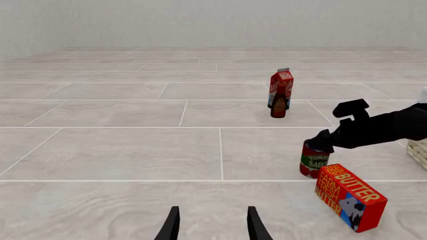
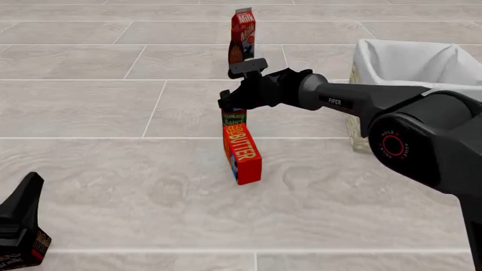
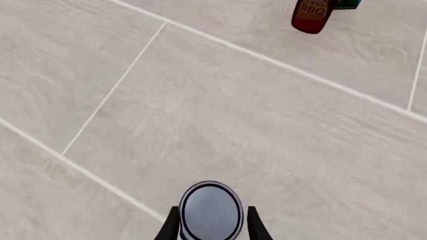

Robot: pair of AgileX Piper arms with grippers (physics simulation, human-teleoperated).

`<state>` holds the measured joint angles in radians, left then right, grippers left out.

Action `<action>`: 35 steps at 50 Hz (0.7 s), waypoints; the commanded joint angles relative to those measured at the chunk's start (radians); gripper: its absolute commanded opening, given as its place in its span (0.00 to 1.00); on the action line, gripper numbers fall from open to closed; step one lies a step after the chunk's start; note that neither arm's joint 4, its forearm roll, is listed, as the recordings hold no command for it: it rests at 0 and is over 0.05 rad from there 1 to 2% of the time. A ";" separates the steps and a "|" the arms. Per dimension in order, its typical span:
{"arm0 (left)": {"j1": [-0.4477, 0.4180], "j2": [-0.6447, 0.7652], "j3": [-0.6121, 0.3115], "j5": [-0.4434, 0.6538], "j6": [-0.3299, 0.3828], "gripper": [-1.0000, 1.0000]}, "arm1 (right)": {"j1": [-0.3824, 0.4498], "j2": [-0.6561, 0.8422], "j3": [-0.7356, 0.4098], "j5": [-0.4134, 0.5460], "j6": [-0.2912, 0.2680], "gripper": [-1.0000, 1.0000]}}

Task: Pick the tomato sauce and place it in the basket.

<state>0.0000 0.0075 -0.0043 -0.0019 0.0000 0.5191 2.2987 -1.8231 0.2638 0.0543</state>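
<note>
The tomato sauce [image 2: 234, 118] is a small can with a green and red label, standing upright just behind the butter box. My right gripper [image 2: 235, 105] is over it from above, open. In the right wrist view its fingers [image 3: 172, 225] stand on either side of the can's dark top [image 3: 211, 210], at full spread. The left wrist view shows the can [image 1: 313, 162] under the right gripper [image 1: 325, 143]. The cream wicker basket [image 2: 410, 59] with its white liner stands at the right. My left gripper [image 1: 213, 227] is open and empty, low at the front left [image 2: 19, 223].
A red-orange butter box [image 2: 242, 152] lies close in front of the can. A milk carton [image 2: 242, 25] and a dark brown BBQ bottle [image 2: 236, 55] stand farther back. The basket's corner [image 1: 419, 150] shows in the left wrist view.
</note>
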 commanded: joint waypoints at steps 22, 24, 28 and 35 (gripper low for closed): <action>0.000 0.000 0.000 0.000 0.000 1.00 | -0.009 0.025 -0.013 -0.007 -0.008 0.00; 0.000 0.000 0.000 0.000 0.000 1.00 | -0.001 0.016 -0.003 -0.012 -0.011 0.00; 0.000 0.000 0.000 0.000 0.000 1.00 | 0.001 -0.003 0.010 -0.018 -0.012 0.00; 0.000 0.000 0.000 0.000 0.000 1.00 | -0.007 -0.074 0.059 -0.036 -0.034 0.00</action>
<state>0.0000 0.0075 -0.0043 -0.0019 0.0000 0.5209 2.2903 -1.8059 0.2460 0.0239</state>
